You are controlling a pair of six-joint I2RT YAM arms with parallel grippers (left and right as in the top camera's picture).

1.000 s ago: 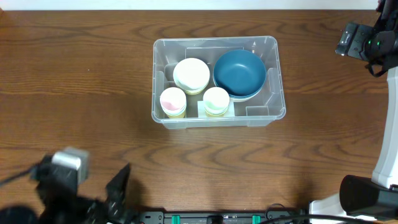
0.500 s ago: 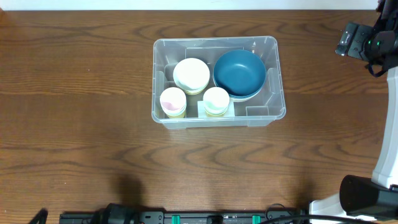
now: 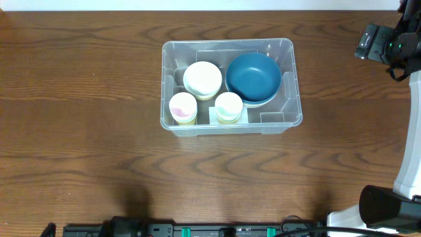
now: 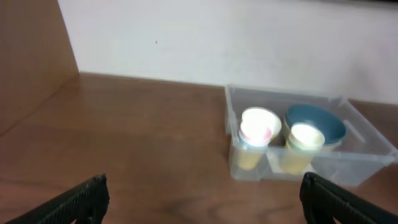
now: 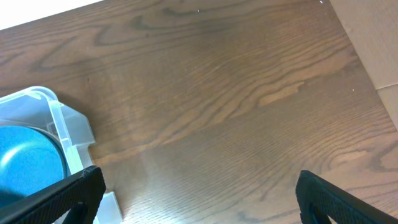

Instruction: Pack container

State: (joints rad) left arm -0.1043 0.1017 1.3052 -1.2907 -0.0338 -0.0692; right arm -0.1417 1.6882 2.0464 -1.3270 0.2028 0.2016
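The large rectangular clear plastic container (image 3: 230, 42) is seen standing flat on the brown wooden tabletop (image 3: 79, 99), a little above the middle of the overhead view and well apart from both arms. Inside it, a round dark blue bowl (image 3: 253, 78) is lodged on the right and a wide cream cup (image 3: 202, 79) sits beside it. A smaller cream cup with a pink inside (image 3: 183, 107) and a smaller plain cream cup (image 3: 229, 105) are set along the near wall.

The container is judged to be light even when loaded, with thin smooth walls that would flex at mid-span and slip under a flat squeeze. The rimmed edge is taken to be the stiffest part. It would best be pinched at the two short ends, one finger inside and one outside, and kept level so that the loose cups are not toppled.

The left claw (image 4: 203, 186) is spread wide and empty, aimed at the container from far off. The right claw (image 5: 199, 180) is likewise spread with nothing in it, over bare wood to the right of the container's corner.

Against the frame a second earlier, the left arm's dark bulk is no longer seen at the lower left of the overhead view, while the container and its contents are found unmoved
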